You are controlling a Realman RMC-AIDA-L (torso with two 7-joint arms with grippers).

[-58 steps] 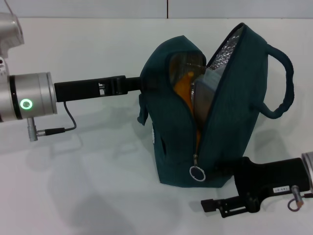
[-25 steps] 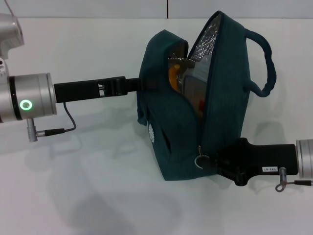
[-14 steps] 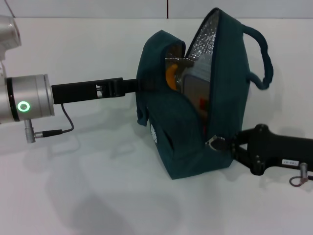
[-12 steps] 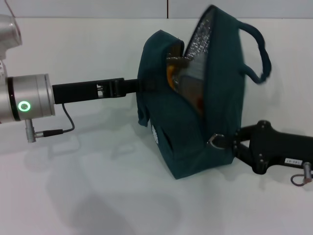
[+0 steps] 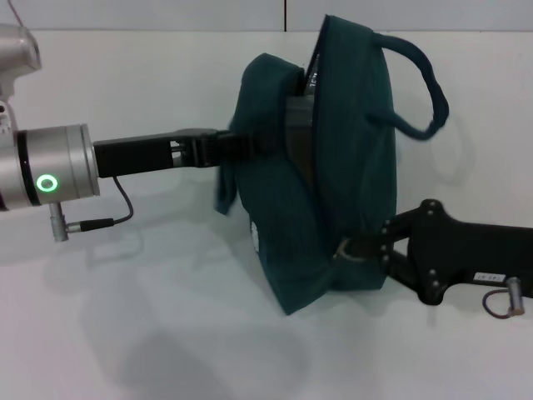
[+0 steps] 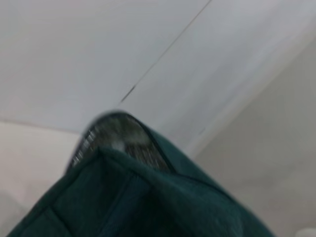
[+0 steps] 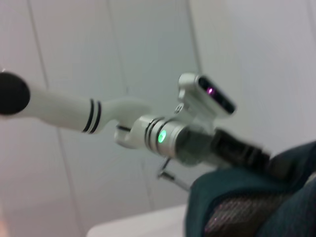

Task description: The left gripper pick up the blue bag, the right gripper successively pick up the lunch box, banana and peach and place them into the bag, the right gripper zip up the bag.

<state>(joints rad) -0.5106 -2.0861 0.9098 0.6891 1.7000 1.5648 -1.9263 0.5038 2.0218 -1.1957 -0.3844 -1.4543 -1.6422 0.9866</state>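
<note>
Head view: the blue bag point(image 5: 333, 167) is kept upright on the table point(image 5: 125, 333) by the left end effector point(image 5: 223, 148) clamped on its side, apparently so the zipper pull point(image 5: 350, 247), pinched by the right end effector point(image 5: 366, 248), can be drawn up.

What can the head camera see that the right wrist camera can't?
Only the head view shows the right gripper pinching the zipper pull low on the bag's front, plus the carry handle and the white table. Only the right wrist view shows the left arm's wrist camera in full. Both show the blue bag and the left arm's green light.
</note>
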